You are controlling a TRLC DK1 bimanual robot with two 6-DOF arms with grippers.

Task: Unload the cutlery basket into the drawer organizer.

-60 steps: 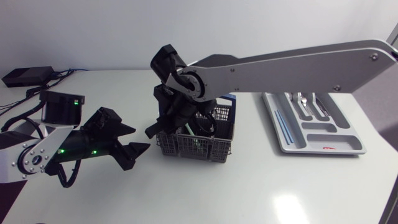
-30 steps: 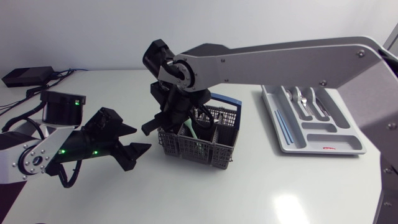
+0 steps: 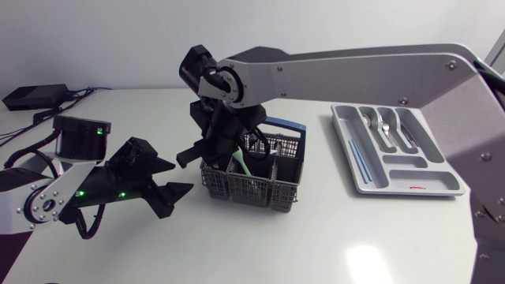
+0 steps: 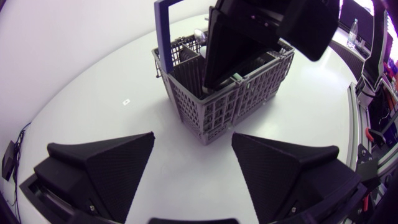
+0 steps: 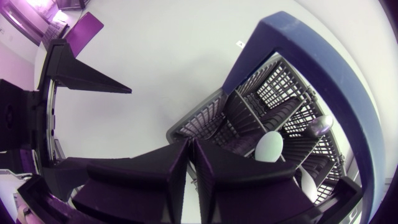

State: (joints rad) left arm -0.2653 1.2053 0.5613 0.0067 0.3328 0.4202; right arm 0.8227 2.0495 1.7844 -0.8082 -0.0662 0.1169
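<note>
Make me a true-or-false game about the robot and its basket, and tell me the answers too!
1. The left gripper has its jaws wide open, with nothing between them. True.
2. The cutlery basket has a red handle. False: its handle is blue.
3. The right gripper is over the drawer organizer. False: it is at the cutlery basket, dipping into it.
4. Some cutlery already lies in the drawer organizer. True.
5. The cutlery basket is tipped on its side. False: it stands upright on the table.
</note>
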